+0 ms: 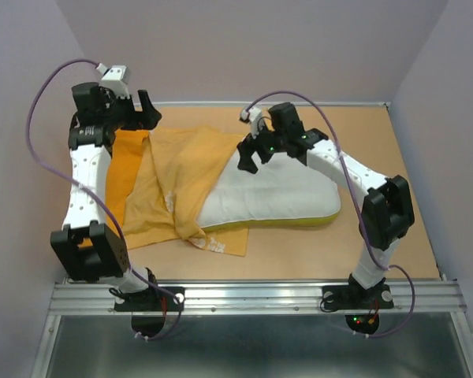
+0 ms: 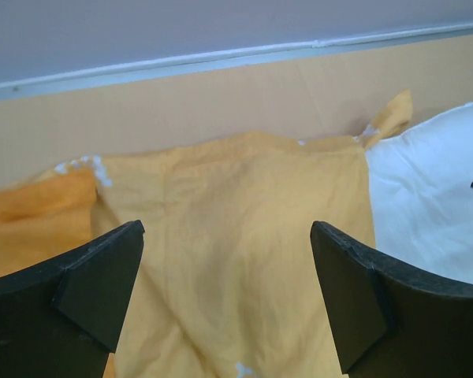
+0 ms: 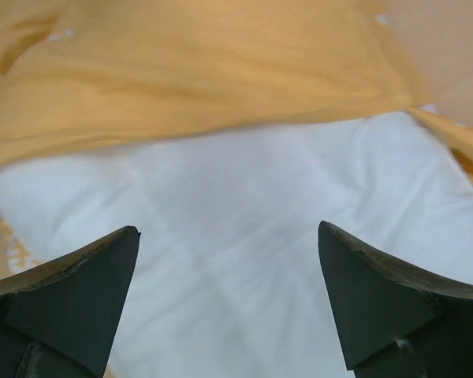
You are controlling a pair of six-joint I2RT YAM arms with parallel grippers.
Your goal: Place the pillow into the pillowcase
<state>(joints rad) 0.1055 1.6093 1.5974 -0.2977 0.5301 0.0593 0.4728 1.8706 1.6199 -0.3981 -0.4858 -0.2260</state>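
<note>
With the left hand and right hand set wide and empty, the pillow, lying on the desk with one end under the limp pillowcase, is judged soft, light and best pinched at a corner.

The light is even and soft, seemingly from overhead, and the top view is bright and fairly sharp. Shadows on the table are faint. The white pillow is bright, its creases still visible. In the right wrist view the pillow and the pillowcase are blurred, and the dark fingers sit in shade. The left wrist view is clearer.
</note>
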